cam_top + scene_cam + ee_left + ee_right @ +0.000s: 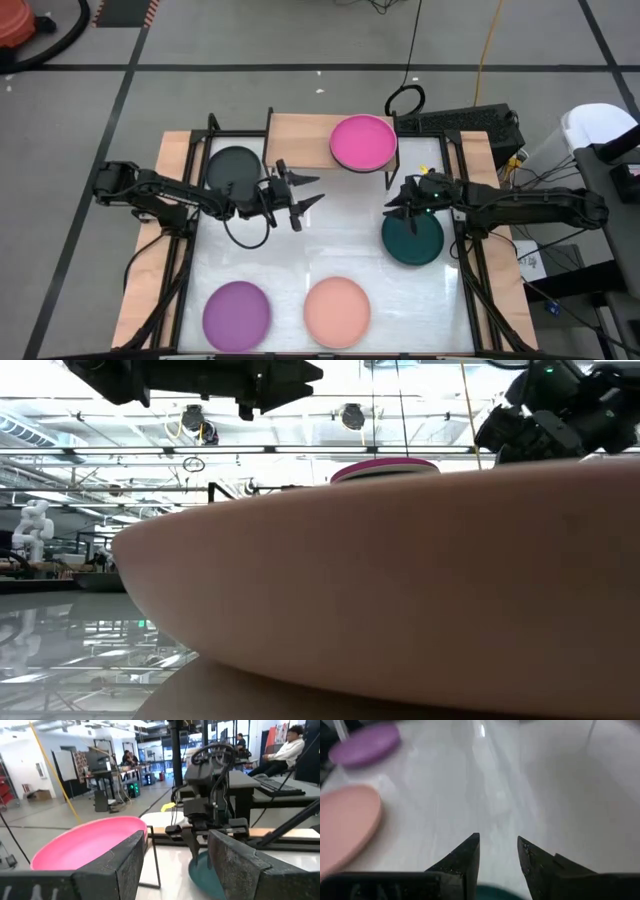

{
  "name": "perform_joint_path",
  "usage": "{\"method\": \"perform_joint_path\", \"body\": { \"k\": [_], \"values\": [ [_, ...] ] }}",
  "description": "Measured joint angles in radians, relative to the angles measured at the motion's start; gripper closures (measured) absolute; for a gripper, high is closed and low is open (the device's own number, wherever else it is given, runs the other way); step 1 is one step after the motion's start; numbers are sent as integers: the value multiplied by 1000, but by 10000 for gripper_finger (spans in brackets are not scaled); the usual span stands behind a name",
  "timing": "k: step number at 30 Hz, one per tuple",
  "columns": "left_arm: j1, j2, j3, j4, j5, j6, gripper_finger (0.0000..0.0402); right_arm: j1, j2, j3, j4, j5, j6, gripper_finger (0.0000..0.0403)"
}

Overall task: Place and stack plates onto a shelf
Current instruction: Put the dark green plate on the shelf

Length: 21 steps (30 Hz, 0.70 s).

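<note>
Above the dark teal plate (412,238) on the desk (330,240), the right gripper (397,203) hangs at the plate's far rim with jaws a little apart and holding nothing; a shallow bite there could let the plate tilt and slip on the lift. Mid-desk, the left gripper (303,195) hovers with jaws wide apart and empty, near the shelf (300,140) that carries the magenta plate (362,142). The charcoal plate (233,166), purple plate (237,313) and salmon plate (337,311) wait off the shelf. Both arms being this close risks a knock against the shelf.
</note>
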Motion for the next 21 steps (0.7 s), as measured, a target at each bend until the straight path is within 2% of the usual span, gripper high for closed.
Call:
{"method": "perform_joint_path", "body": {
  "k": [4, 8, 11, 17, 21],
  "values": [
    [0, 0, 0, -12, 1, -6, 179, 10, 66, 39, -103, 13, 5, 289],
    [0, 0, 0, -13, 1, -6, 179, 10, 136, 69, -219, 133, 2, 289],
    [0, 0, 0, -14, 1, -9, 179, 10, 173, 70, -224, 177, -64, 289],
    [0, 1, 0, -28, 1, -14, 179, 10, 229, 70, -222, 190, -147, 289],
    [0, 1, 0, -28, 1, -13, 179, 9, 254, 70, -223, 265, -165, 289]
  ]
}}
